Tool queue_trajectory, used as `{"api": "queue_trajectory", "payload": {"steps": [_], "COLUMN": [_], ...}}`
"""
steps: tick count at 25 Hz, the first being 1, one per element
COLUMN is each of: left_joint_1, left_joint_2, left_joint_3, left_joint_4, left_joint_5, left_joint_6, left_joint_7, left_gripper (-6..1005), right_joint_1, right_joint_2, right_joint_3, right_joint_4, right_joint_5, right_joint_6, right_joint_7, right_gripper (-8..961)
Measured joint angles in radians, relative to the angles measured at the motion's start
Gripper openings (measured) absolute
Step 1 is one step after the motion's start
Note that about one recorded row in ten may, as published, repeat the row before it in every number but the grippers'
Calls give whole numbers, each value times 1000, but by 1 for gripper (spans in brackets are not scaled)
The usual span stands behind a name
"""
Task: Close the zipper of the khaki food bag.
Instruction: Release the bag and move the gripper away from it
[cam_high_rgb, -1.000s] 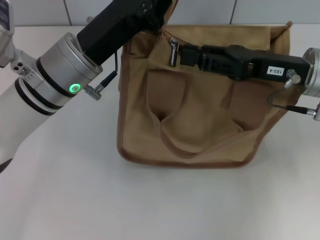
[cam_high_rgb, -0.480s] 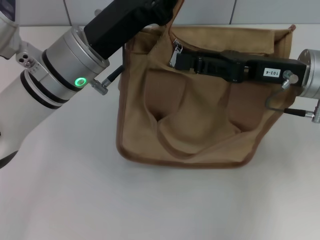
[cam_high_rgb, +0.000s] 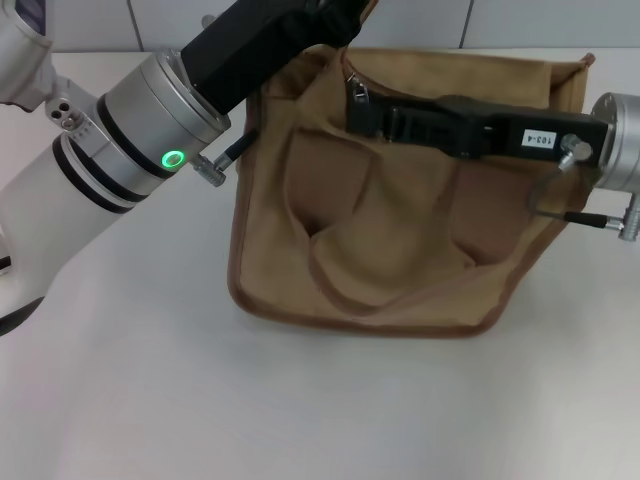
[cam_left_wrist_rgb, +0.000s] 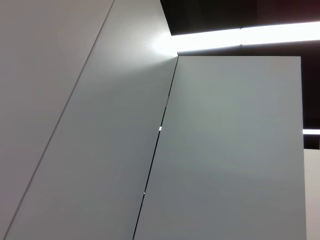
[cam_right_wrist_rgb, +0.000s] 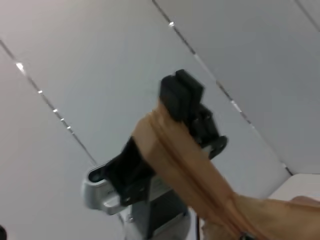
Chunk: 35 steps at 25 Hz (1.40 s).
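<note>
lay on a white table (cam_high_rgb: 300, 400): the khaki bag (cam_high_rgb: 400, 250), boxy, with darker brown piping around its edges, a front pocket and a looped handle sagging across the front. sat toward the far side of the table, between the two arms, lower edge nearest the robot.

reached in from the right across the bag's upper part: the right gripper (cam_high_rgb: 358, 108), black, tip level with the zipper's silver slider (cam_high_rgb: 355, 95) near the bag's upper left corner. was still part open at that slider, with the metal tab showing just beside the black tip. ran along the bag's top edge toward the far right corner: the tan zipper track.

came in from the left, sloping up over the bag's far left corner: the left arm, with a green light ring on its silver wrist. ended at the top edge of the head view, so the left gripper (cam_high_rgb: 335, 12) barely showed there. seen from the right wrist view, however: the left gripper (cam_right_wrist_rgb: 182, 95) clamped on a raised strip of tan fabric (cam_right_wrist_rgb: 185, 165), pulled up taut from the bag's corner.

showed only pale wall panels and a bright light strip: the left wrist view.
</note>
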<state>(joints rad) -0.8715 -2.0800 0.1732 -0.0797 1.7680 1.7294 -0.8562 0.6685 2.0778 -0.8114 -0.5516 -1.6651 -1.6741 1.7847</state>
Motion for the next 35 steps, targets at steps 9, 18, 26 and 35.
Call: {"api": "queue_trajectory", "payload": {"steps": [9, 18, 26, 35], "left_joint_1": [6, 6, 8, 25], "left_joint_2": [0, 0, 0, 0], "left_joint_3": [-7, -8, -8, -8], "left_joint_4": [2, 1, 1, 9], "left_joint_5": [-1, -1, -1, -8], "left_joint_6": [-6, -3, -2, 6], "left_joint_7": [1, 2, 2, 2], "left_gripper": [61, 61, 61, 61], "right_joint_1": [-1, 7, 9, -21], "right_joint_2": [1, 2, 2, 2], "right_joint_3": [12, -22, -54, -40], "right_joint_4": [4, 7, 7, -11], "right_joint_5": [4, 2, 8, 25], "right_joint_6": [-35, 32, 52, 26], "right_joint_7": [-21, -28, -58, -67], "right_gripper": [384, 356, 120, 13]}}
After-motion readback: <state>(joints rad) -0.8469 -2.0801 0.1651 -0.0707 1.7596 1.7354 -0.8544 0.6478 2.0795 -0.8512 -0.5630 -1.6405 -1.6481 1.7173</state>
